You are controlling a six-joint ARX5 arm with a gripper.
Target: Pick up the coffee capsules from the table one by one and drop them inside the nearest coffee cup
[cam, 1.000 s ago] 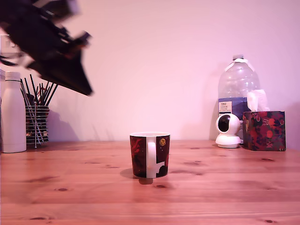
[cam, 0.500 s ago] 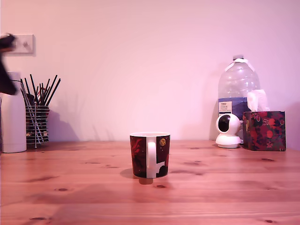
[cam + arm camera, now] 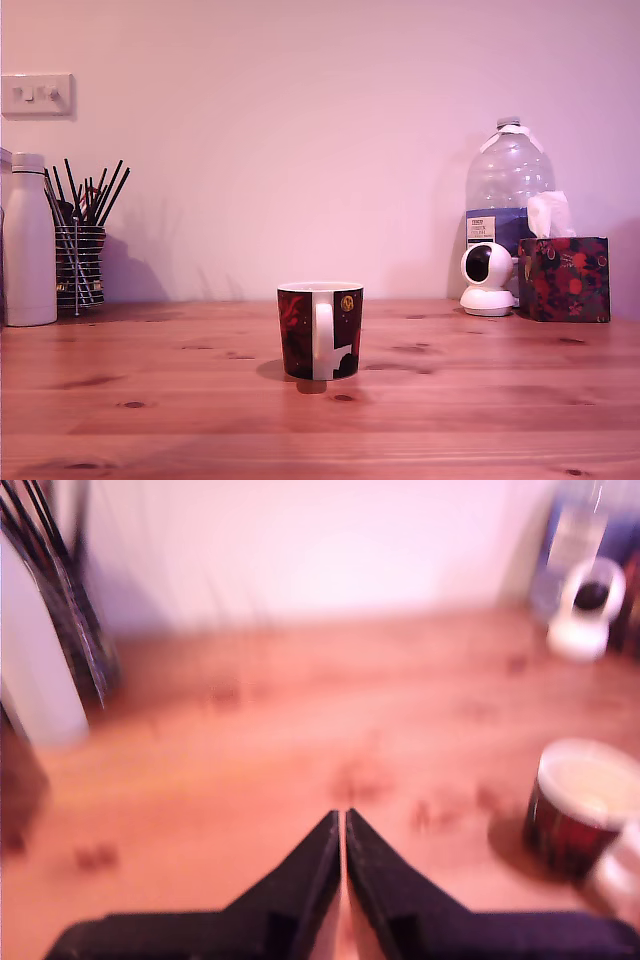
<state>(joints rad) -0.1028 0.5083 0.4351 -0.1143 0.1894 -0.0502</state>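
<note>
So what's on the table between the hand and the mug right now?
Nothing: the wrist view shows only bare table between the closed hand and the mug. That view is blurred, and no capsule shows in it.

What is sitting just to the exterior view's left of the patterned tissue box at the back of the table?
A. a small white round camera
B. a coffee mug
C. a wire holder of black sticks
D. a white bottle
A: the small white round camera stands right beside the tissue box, in front of the big water bottle.
</note>
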